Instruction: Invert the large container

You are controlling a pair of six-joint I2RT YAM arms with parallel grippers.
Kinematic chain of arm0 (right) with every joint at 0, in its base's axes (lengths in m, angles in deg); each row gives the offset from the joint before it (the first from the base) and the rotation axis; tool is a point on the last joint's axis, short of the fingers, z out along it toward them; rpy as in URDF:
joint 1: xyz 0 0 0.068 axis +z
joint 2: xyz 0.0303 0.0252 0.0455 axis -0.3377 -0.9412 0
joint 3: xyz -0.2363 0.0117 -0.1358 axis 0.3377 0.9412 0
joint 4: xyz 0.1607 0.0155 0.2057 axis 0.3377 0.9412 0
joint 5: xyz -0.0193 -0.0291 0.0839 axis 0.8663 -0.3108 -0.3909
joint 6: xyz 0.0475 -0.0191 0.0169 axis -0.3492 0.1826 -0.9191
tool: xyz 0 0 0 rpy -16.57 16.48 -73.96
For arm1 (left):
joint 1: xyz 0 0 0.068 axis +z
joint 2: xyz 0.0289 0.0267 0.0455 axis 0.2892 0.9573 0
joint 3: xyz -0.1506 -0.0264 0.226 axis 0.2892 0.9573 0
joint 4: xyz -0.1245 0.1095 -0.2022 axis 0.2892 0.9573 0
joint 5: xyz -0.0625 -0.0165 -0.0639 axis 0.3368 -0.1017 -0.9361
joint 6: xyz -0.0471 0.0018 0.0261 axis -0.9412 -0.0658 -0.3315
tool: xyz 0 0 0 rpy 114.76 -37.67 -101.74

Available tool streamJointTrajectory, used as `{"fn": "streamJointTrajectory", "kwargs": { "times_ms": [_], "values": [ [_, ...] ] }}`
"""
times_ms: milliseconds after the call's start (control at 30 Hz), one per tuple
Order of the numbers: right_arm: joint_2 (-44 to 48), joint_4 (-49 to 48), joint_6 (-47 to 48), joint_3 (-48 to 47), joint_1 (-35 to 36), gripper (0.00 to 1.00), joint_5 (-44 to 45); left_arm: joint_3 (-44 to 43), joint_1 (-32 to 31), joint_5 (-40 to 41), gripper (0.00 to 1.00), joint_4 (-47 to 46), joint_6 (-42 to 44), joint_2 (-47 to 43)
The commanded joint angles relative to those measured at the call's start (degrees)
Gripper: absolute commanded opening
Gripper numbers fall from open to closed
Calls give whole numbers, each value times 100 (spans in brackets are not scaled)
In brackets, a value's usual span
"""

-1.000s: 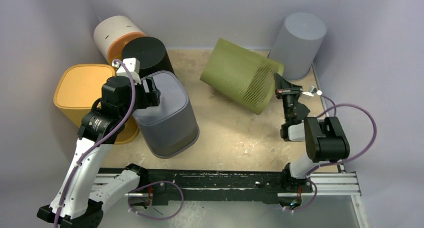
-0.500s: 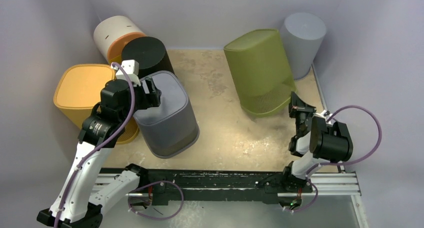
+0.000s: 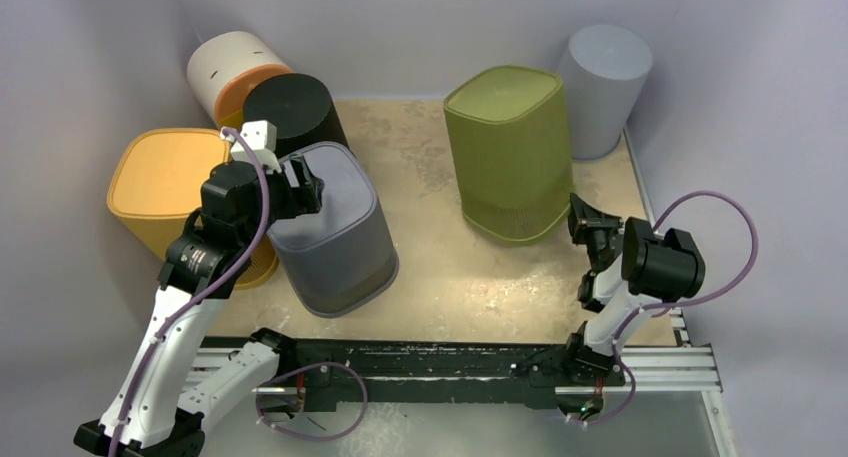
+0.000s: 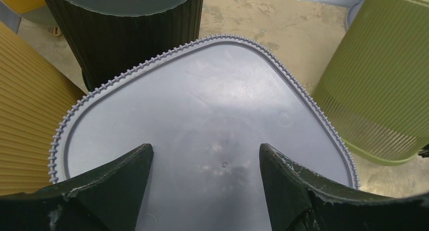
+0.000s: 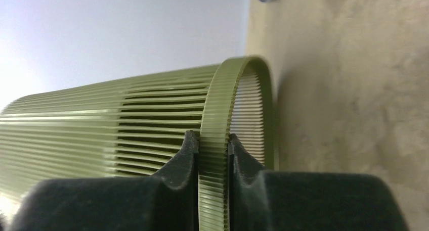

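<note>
The large green ribbed container (image 3: 510, 152) is held tilted, mouth-down, over the tan table, its closed base up. My right gripper (image 3: 580, 220) is low at its near right side, shut on the bottom rim. In the right wrist view both fingers (image 5: 189, 147) pinch the green rim (image 5: 215, 114) between them. My left gripper (image 3: 305, 185) is open over the upturned base of a grey-blue container (image 3: 335, 242). In the left wrist view its gripper (image 4: 206, 160) hovers over that flat base (image 4: 202, 99), holding nothing.
A yellow container (image 3: 160, 182), a black one (image 3: 290, 102) and a white-and-orange one (image 3: 225, 67) crowd the back left. A tall grey container (image 3: 600, 77) stands right behind the green one. Purple walls close in on three sides.
The green container swung from lying tilted on its side to nearly upright, mouth-down. My right gripper came down and toward the near edge with the rim. The left arm stayed still.
</note>
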Motion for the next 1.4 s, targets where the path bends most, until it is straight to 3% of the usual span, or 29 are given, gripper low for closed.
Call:
{"fn": "streamJointTrajectory", "kwargs": {
  "times_ms": [0,500,667,767,900,967,1067,1167,1233,1367],
  "values": [
    [-811,-2160,1515,181,101,21,-859,136,12,-129,75,-81,-111,41],
    [-607,-2226,1669,166,114,32,-737,140,11,-159,75,-225,-93,216],
    [24,-1520,1867,189,116,34,-768,-158,11,-205,75,-92,-14,426],
    [817,-480,2250,185,147,37,-702,-465,11,-179,75,91,70,579],
    [2635,2351,3242,-134,220,41,-409,-916,9,-154,75,435,226,861],
    [3784,4535,3965,-557,279,50,201,-1142,12,-127,75,597,275,1007],
    [5234,6694,4803,-1120,312,67,968,-1374,12,-91,75,718,316,1126],
    [6135,7913,5342,-1456,312,83,1314,-1499,12,-186,75,704,281,1210],
    [6348,8587,5522,-1598,317,98,1380,-1621,7,-275,75,683,262,1308],
    [6637,9084,5675,-1443,361,100,1200,-2088,12,-389,75,733,284,1557]
  ]
}}
